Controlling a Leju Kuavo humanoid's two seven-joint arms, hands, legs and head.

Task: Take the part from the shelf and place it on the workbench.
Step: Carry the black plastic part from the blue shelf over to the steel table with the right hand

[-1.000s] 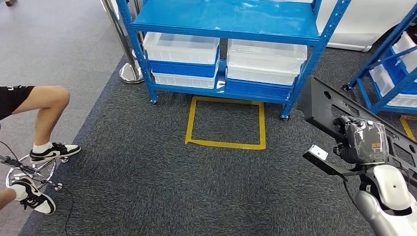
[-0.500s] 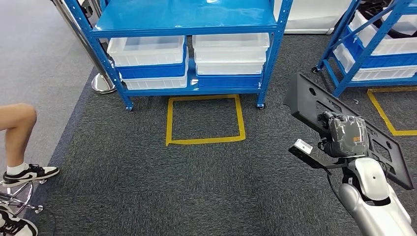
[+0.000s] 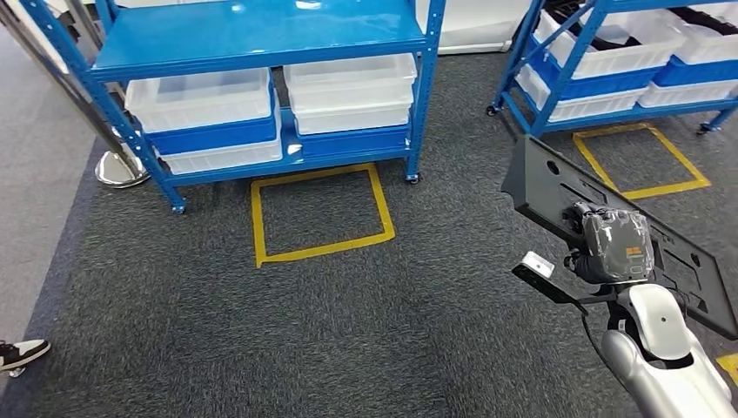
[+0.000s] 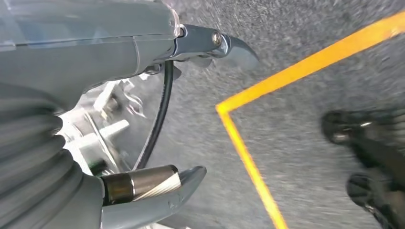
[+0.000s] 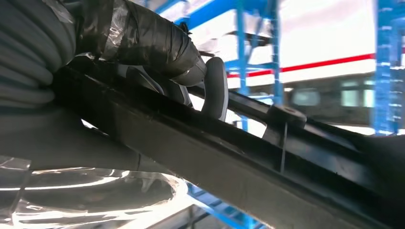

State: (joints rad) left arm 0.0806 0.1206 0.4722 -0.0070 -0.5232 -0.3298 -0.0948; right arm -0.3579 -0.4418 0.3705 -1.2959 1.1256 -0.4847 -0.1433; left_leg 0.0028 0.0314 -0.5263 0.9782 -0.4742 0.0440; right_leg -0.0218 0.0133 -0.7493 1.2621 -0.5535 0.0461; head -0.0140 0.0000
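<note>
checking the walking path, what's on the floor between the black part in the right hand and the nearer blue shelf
In the head view, only bare dark carpet lies between the black part held by the right hand and the blue shelf; the yellow tape square sits further left.

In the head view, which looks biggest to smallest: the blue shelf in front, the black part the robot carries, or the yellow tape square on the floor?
1. Blue shelf.
2. Black part, held by the right hand; it is nearer the camera, so it looks larger than it may be.
3. Yellow tape square.

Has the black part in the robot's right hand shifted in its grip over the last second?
No. The black part sits the same against the right hand; the blue shelf slid leftward because the camera turned.
</note>
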